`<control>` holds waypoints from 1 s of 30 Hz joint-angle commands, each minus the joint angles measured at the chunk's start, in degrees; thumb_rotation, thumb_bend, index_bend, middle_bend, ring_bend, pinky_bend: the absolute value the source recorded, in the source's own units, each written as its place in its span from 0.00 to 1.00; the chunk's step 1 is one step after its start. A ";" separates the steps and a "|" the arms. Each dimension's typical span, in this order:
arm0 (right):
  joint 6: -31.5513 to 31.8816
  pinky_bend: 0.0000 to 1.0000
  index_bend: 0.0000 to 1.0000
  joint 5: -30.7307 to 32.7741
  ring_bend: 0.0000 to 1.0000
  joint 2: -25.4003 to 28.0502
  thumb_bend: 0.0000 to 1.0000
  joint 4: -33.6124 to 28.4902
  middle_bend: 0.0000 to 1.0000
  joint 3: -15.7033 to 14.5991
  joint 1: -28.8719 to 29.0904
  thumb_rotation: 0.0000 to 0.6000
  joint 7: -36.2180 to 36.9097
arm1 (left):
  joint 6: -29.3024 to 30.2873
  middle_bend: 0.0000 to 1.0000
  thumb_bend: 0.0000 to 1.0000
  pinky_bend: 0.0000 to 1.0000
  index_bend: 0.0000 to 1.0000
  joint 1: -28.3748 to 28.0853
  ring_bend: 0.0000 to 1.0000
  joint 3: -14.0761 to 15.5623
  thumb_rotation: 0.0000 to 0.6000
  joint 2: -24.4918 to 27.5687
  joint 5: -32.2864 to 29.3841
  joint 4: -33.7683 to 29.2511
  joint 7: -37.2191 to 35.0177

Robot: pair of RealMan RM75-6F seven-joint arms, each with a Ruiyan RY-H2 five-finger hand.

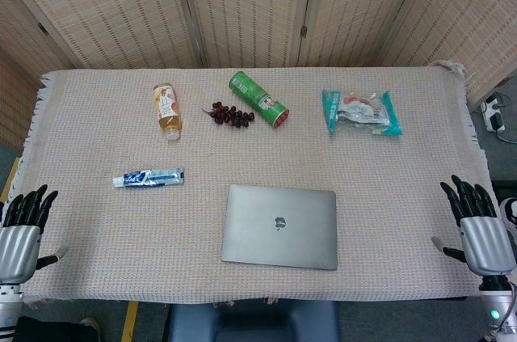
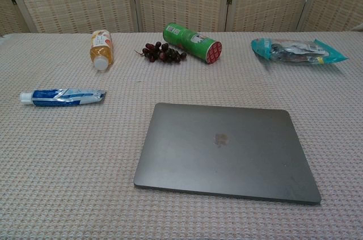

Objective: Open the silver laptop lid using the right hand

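The silver laptop (image 1: 279, 226) (image 2: 224, 150) lies flat with its lid closed near the front middle of the cloth-covered table (image 1: 388, 188). My right hand (image 1: 478, 227) hovers at the table's right edge, fingers spread and holding nothing, well to the right of the laptop. My left hand (image 1: 21, 230) is at the left edge, also with fingers apart and nothing in it. Neither hand shows in the chest view.
Behind the laptop lie a toothpaste tube (image 1: 149, 177) (image 2: 61, 97), an orange drink bottle (image 1: 167, 111) (image 2: 100, 49), a bunch of dark grapes (image 1: 230, 114) (image 2: 162, 52), a green can (image 1: 258, 99) (image 2: 191, 42) on its side and a teal snack bag (image 1: 361, 112) (image 2: 296, 50). Folding screens stand behind the table.
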 commanded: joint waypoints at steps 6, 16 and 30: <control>-0.12 0.00 0.00 -0.96 0.03 0.28 0.15 -0.05 0.00 -0.33 0.18 1.00 1.06 | -0.52 0.00 0.21 0.00 0.00 -0.17 0.00 0.33 1.00 -0.31 0.00 0.23 0.16; -1.33 0.00 0.00 -7.57 0.04 0.18 0.15 -0.87 0.00 -2.98 1.82 1.00 4.48 | 0.66 0.00 0.21 0.00 0.00 0.49 0.00 1.04 1.00 -0.24 1.35 0.49 -1.06; -16.41 0.00 0.00 -18.79 0.04 -4.63 0.15 -5.84 0.00 -5.68 14.11 1.00 1.75 | 2.79 0.00 0.21 0.00 0.00 1.05 0.00 2.15 1.00 -0.14 4.95 0.63 -2.72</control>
